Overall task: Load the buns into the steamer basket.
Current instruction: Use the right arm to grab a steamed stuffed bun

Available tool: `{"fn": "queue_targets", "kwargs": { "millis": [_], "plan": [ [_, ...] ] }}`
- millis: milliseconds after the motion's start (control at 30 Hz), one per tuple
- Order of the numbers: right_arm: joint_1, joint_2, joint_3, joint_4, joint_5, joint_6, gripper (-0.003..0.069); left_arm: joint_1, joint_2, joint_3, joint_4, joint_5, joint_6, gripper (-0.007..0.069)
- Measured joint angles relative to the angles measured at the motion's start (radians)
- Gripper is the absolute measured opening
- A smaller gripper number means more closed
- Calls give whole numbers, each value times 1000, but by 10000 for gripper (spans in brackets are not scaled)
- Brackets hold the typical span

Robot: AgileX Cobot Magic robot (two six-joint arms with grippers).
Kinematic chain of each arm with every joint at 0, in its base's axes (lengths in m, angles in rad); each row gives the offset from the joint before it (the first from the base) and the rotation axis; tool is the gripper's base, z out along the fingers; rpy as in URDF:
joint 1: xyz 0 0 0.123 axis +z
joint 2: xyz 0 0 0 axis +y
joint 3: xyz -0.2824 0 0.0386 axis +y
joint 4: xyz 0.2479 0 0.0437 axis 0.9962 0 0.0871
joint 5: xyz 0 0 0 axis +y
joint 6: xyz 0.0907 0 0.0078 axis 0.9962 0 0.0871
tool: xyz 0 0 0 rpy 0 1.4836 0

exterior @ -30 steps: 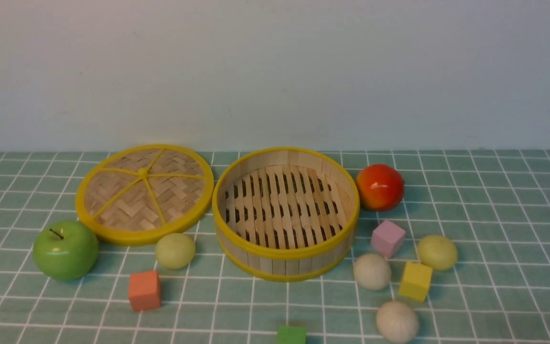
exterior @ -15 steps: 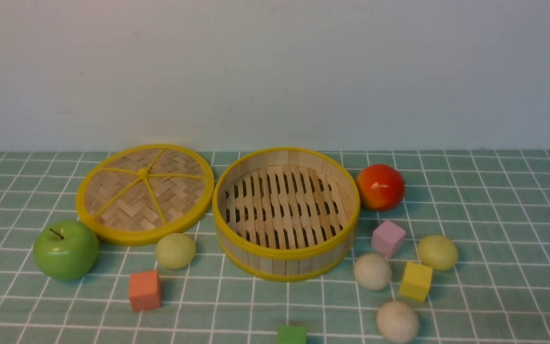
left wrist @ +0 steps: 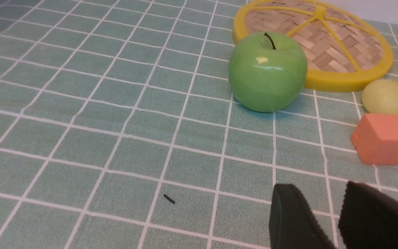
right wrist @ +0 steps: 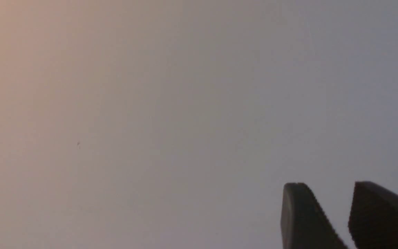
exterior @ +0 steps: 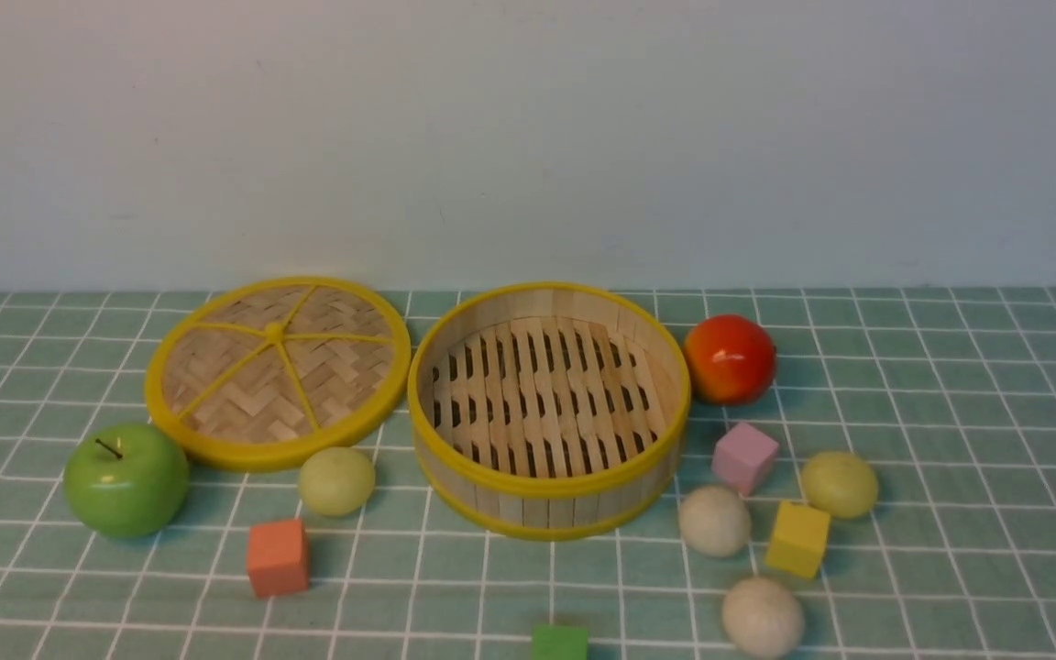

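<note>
The steamer basket (exterior: 546, 488) stands upright and empty at the table's middle. One pale yellow-green bun (exterior: 336, 480) lies to its left, also seen in the left wrist view (left wrist: 389, 99). Right of the basket lie another pale yellow-green bun (exterior: 840, 484) and two off-white buns (exterior: 715, 521) (exterior: 763, 617). My left gripper (left wrist: 320, 188) hovers over bare cloth, open and empty, well short of the left bun. My right gripper (right wrist: 327, 186) is open and empty and faces only a blank wall. Neither gripper shows in the front view.
The flat woven lid (exterior: 277, 371) lies left of the basket, a green apple (exterior: 126, 478) in front of it. A red apple (exterior: 729, 358) sits right of the basket. Orange (exterior: 278, 556), pink (exterior: 744, 456), yellow (exterior: 797, 538) and green (exterior: 559, 642) cubes lie among the buns.
</note>
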Motion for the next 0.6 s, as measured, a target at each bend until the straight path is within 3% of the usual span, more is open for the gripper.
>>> {"fn": "queue_targets", "kwargs": {
  "millis": [167,367,600],
  "plan": [
    [0,187,-241,4,299,2,239,0,0,0,0,0,0,238],
    [0,387,-287,80,616,1,239,0,0,0,0,0,0,238],
    [0,597,-287,220,719,-56,239,0,0,0,0,0,0,238]
  ]
}}
